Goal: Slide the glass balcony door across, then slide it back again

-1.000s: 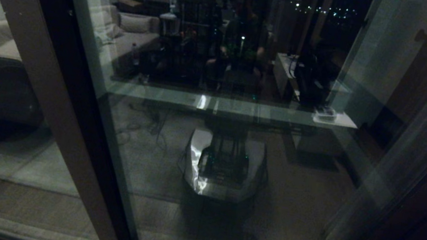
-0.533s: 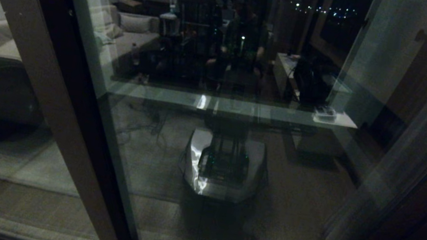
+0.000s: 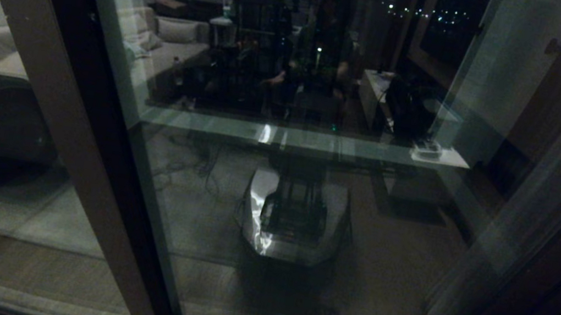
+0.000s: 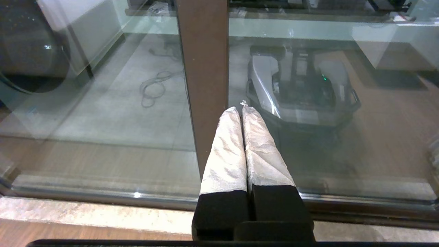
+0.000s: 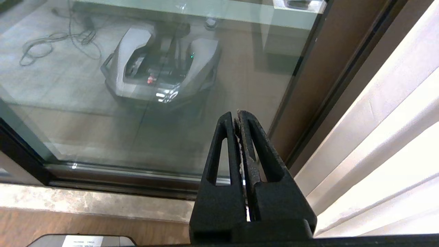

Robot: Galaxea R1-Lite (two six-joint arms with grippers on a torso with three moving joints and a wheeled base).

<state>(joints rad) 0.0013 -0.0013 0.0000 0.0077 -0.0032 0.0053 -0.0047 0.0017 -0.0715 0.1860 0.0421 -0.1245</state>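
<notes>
Door: glass panel (image 3: 306, 211) in a dark brown frame, filling the head view; it spans from the brown stile (image 3: 70, 148) on my left to the dark frame edge (image 3: 534, 284) on my right.
Door, look: the glass mirrors the lit room and my own base; no slot handle or lock can be made out in this view.
Head view, arms: neither arm shows here.
Left wrist view, left gripper (image 4: 242, 109): white-wrapped fingers pressed together, closed on nothing, pointing at the stile (image 4: 205, 68) with the tips just short of it; whether they touch I cannot tell.
Left wrist view, door: glass on both sides of the stile, the bottom track (image 4: 103, 197) running along the floor beyond a pale sill (image 4: 85, 214).
Right wrist view, right gripper (image 5: 237, 116): black fingers closed together, empty, aimed at the glass (image 5: 137, 85) near the frame edge (image 5: 308, 85); a white curtain (image 5: 384, 144) hangs just beside.
Step in hand: by my judgement, approach; the door is not yet gripped or pushed.
Procedure: locate the handled upright first; set closed fingertips square against its edge or into the slot; push level along the track, not into the glass.
Caution: keep the right gripper out of the curtain.
</notes>
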